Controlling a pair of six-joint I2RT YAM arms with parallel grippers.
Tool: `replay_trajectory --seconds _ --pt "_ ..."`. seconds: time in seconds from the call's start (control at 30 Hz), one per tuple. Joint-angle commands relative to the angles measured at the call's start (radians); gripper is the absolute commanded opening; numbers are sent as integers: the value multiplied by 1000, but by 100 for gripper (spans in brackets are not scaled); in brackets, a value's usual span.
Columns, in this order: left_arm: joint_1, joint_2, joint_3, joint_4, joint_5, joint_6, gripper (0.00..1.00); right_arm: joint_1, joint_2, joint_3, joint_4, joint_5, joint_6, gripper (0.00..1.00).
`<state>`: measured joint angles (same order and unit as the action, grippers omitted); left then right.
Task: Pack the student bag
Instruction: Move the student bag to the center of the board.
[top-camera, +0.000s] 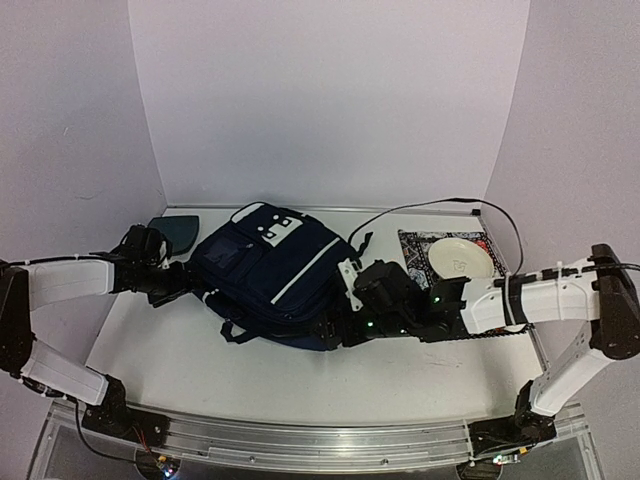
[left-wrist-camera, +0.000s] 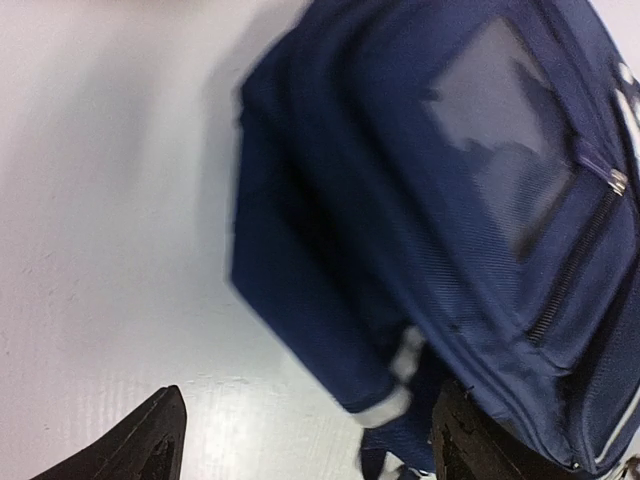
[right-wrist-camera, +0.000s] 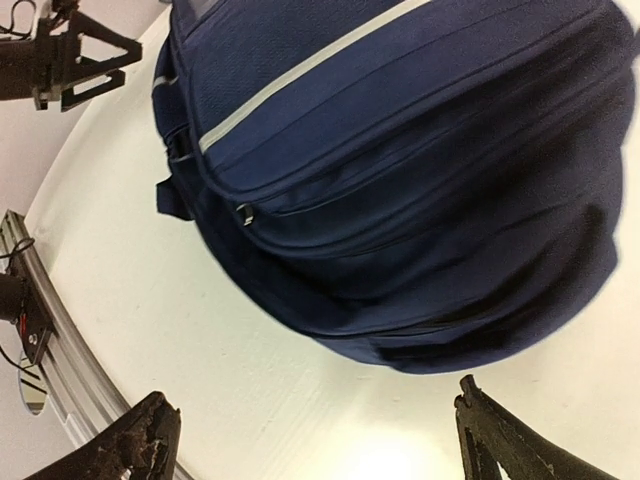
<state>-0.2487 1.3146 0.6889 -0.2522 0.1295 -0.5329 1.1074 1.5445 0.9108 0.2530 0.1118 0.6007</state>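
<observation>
The student bag (top-camera: 272, 268), dark navy with a thin white stripe and white patches, lies flat mid-table. My left gripper (top-camera: 182, 285) is at its left edge. In the left wrist view it (left-wrist-camera: 310, 452) stands open, and a lower corner of the bag (left-wrist-camera: 450, 200) with a white-tipped strap lies between the wide-spread fingers (left-wrist-camera: 140, 448). My right gripper (top-camera: 348, 305) is at the bag's right near edge. The right wrist view shows it (right-wrist-camera: 320, 450) open over bare table, with the bag's rounded side (right-wrist-camera: 400, 180) just ahead and nothing between the fingertips (right-wrist-camera: 505, 440).
A dark teal flat pad (top-camera: 178, 232) lies behind the left gripper near the back wall. At the back right, a cream plate (top-camera: 460, 257) sits on a patterned mat (top-camera: 415, 243), and a black cable (top-camera: 440, 205) loops above it. A metal rail (top-camera: 320, 440) runs along the near edge.
</observation>
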Motion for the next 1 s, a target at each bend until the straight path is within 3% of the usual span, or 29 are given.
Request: replay_trajectory --seconds 0.0,0.3,0.53,0.73,0.97 --pt "58 45 -47 177 91 -72 84 24 83 41 16 -41 76 97" --pt "62 191 -24 349 263 -113 73 17 219 95 42 15 95 97" --pt "52 252 -63 430 372 -146 34 -68 290 143 54 39 65 94" --pt "-28 207 -117 492 389 -208 0 -172 298 150 64 50 16 92" --pt "-158 128 -167 571 338 -383 0 -182 230 150 52 15 -84 96"
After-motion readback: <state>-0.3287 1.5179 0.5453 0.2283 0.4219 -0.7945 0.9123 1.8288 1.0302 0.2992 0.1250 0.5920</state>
